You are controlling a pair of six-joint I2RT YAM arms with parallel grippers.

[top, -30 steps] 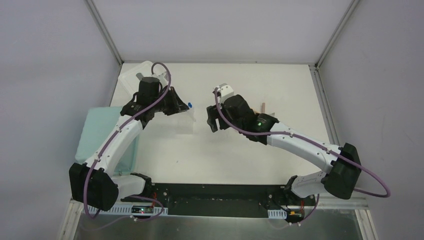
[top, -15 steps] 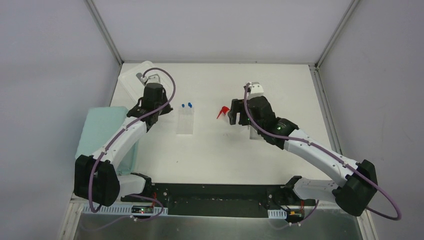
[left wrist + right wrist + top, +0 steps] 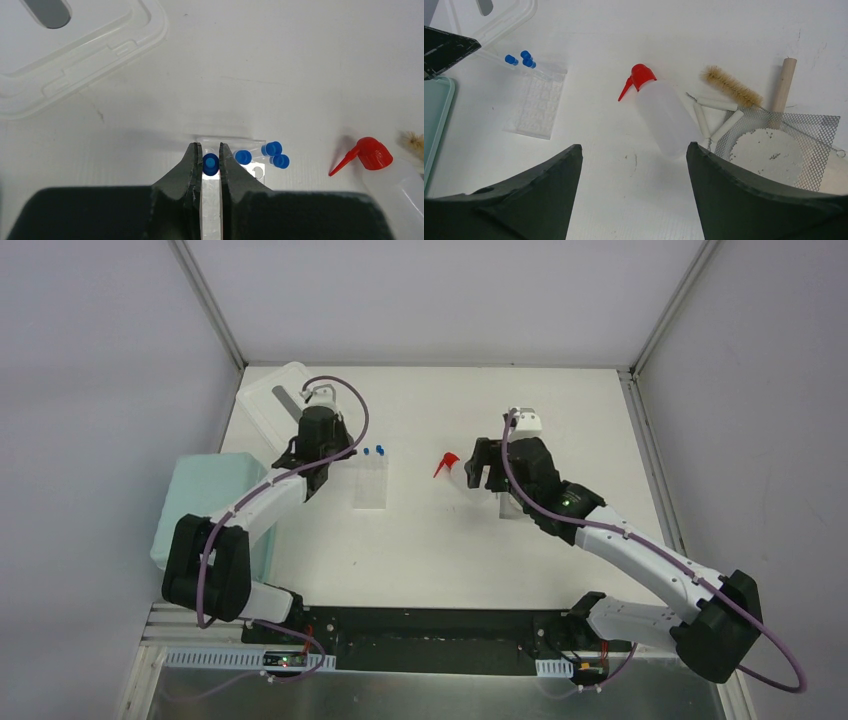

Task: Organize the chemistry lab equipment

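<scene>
Hovering over the clear tube rack [image 3: 535, 107], the left gripper [image 3: 210, 148] is pictured with its fingers clamped on a small blue-capped tube [image 3: 210, 164]. Three more blue caps [image 3: 272, 149] are gathered at the rack's far edge, though it cannot be told whether they are seated in holes or merely lying against it. Across the table, the right gripper [image 3: 634, 147] is poised with its fingers spread wide and nothing between them. It is held above the white squeeze bottle [image 3: 664, 114], which lies on its side with its red spout pointed toward the rack. Beside the bottle, a bristle brush [image 3: 730, 86], a wooden handle [image 3: 783, 85] and a square of wire gauze [image 3: 819, 150] are left in a loose heap. The job is judged to be at an early stage — tube sorting is under way, while bottle and tools are yet to be put in order. A clear lid [image 3: 75, 45] lies at the table's far left corner, beside a teal bin [image 3: 205, 505].
</scene>
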